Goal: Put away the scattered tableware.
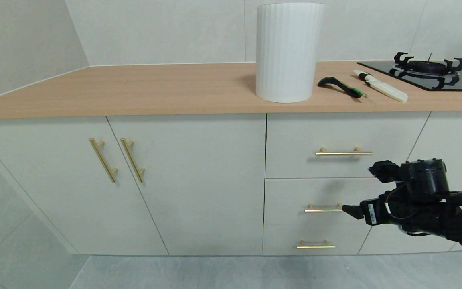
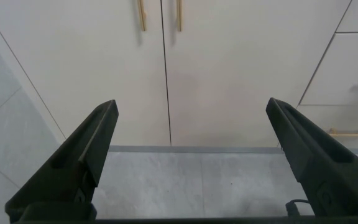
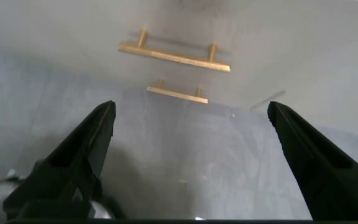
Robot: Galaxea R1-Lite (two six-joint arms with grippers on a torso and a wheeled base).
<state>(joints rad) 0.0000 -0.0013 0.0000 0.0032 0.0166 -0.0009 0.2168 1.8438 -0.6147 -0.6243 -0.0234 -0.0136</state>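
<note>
**A:** How far along is the tidying?

**B:** Not begun, I'd judge. Reading the bench [image 1: 155,88] from the left, a white ribbed canister [image 1: 286,52] stands upright. Just right of it a black-handled utensil [image 1: 341,87] lies flat on the wood. Beside that lies a white knife [image 1: 380,85], near the hob [image 1: 427,72]. Neither loose piece is in the canister.

**A:** So what's left?

**B:** All of it. Both pieces have to be picked up and stowed. Whether they belong in the canister or a drawer I can't tell. The three drawers [image 1: 335,188] below are closed.

**A:** And the arms?

**B:** The left tool [image 2: 191,109] sits low, its fingers spread wide with nothing between them. It faces the foot of the cabinet doors [image 2: 229,68] and the floor [image 2: 185,180]. The right tool [image 1: 361,188] is in front of the drawers, well below the bench top, fingers also apart and empty. It points toward the middle drawer handle [image 1: 322,208]. In the right wrist view that handle lies ahead of the fingers, not between them, so nothing is gripped. From that pose, opening the drawer looks like the likely first step.
</note>
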